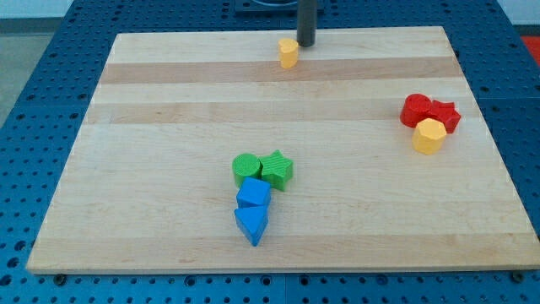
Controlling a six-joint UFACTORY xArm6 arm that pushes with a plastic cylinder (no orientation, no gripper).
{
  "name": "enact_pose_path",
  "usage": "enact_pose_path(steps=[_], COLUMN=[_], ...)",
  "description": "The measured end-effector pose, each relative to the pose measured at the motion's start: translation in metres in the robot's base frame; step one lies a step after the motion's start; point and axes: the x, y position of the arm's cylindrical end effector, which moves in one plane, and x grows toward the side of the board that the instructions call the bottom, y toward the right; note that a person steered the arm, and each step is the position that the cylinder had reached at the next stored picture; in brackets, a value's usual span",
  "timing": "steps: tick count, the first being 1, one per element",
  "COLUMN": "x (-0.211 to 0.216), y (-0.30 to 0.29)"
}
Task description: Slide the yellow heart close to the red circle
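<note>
The yellow heart (288, 52) lies near the view's top edge of the wooden board, about at the centre. My tip (305, 44) stands just to the heart's upper right, very close to it or touching it. The red circle (415, 110) lies far off at the view's right, with a red star (445, 115) against its right side and a yellow hexagon (429, 136) touching them from below.
A green circle (245, 167) and a green star (277, 170) sit side by side at the lower middle. A blue block (253, 194) and a blue triangle (251, 225) lie just below them. The board (152, 169) rests on a blue perforated table.
</note>
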Motion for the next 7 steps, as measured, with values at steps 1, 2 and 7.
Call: enact_pose_path(steps=[1,2,7], x=[-0.007,-0.032,0.109], y=[-0.033,-0.076,0.036])
